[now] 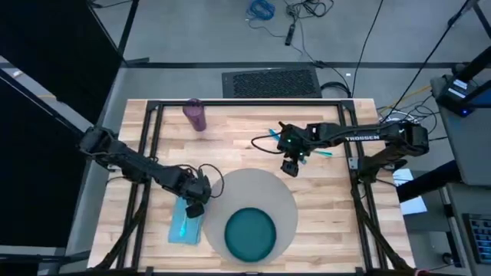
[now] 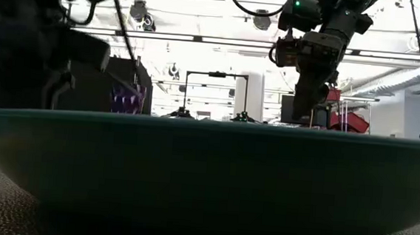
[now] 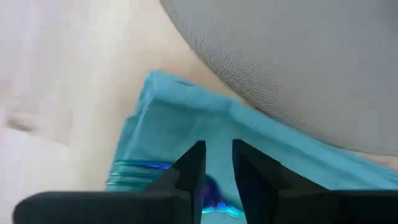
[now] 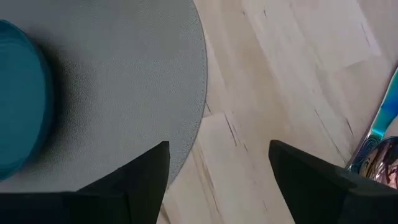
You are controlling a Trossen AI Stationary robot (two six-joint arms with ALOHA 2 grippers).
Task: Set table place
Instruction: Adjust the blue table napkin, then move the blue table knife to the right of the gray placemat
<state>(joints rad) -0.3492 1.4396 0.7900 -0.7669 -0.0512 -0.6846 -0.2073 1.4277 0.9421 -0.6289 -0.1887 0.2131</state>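
The round grey mat (image 1: 257,207) lies on the table (image 1: 330,203), and it serves here as the landmark. The teal plate (image 1: 250,234) sits on the mat, toward its near edge. The light-blue napkin (image 1: 186,222) lies just left of the mat, its long axis running from the far side to the near side of the table; one long side touches or slips under the mat's rim, I cannot tell which. A shiny piece of cutlery (image 3: 140,167) lies on the napkin, mostly hidden behind the fingers. The purple cup (image 1: 195,114) stands well beyond the mat, at the far left. More teal cutlery (image 1: 316,151) lies beyond the mat on the right, partly covered by the arm.

The left gripper (image 1: 196,204) is over the napkin's far end, fingers nearly pressed together with a narrow gap. The right gripper (image 1: 290,166) hangs over the mat's far right rim, fingers spread wide, holding nothing.
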